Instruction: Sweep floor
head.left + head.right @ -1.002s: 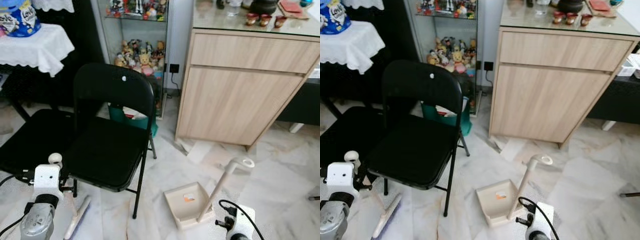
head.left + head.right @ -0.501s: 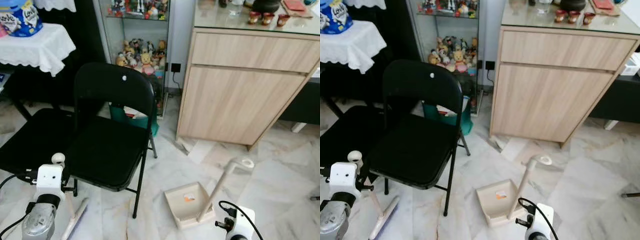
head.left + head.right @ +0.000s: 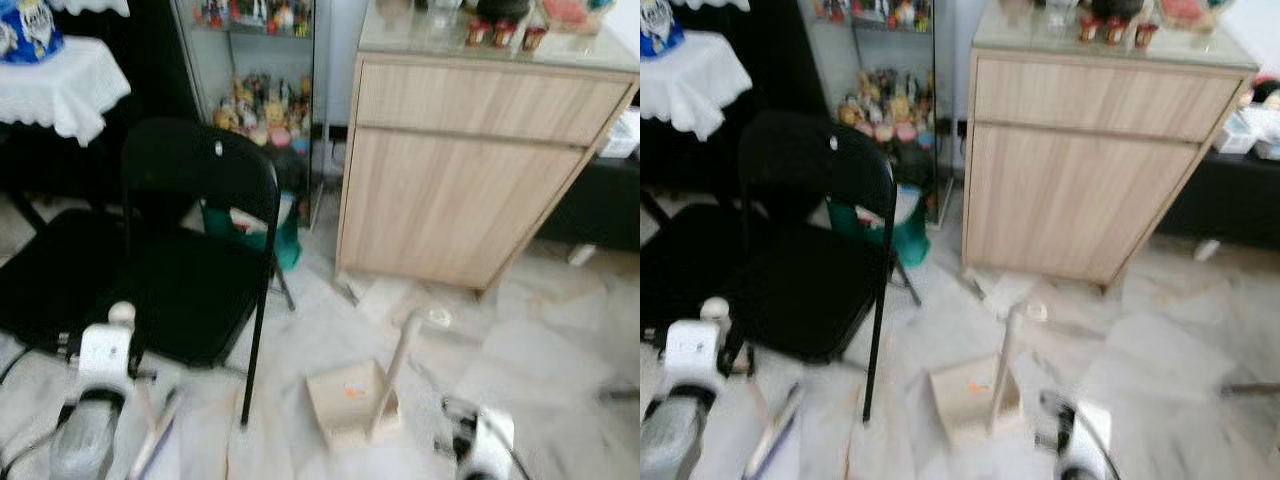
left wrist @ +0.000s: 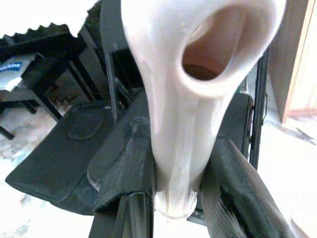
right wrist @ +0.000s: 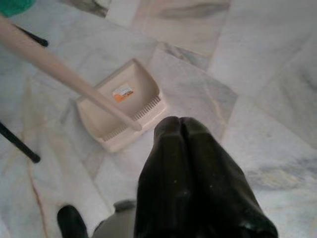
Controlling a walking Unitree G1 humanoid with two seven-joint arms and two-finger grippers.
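Cream broom handle (image 4: pixel 190 99): clenched in your left end effector (image 4: pixel 178 173).
Right end effector (image 5: pixel 182 130): closed, empty.
Dustpan (image 5: pixel 121 106): just ahead of it, looks empty.
Progress: sweeping seemingly barely begun.

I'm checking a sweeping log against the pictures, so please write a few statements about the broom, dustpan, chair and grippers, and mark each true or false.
1. The left gripper is shut on the broom handle. True.
2. The dustpan lies on the seat of the folding chair. False: it sits on the marble floor, beside the chair and in front of the wooden cabinet.
3. The right gripper holds the dustpan's handle. False: its fingers are shut on nothing, above the floor near the dustpan.
4. The dustpan's handle rises from the pan. True.
5. The broom head is down at the floor by the chair. True.
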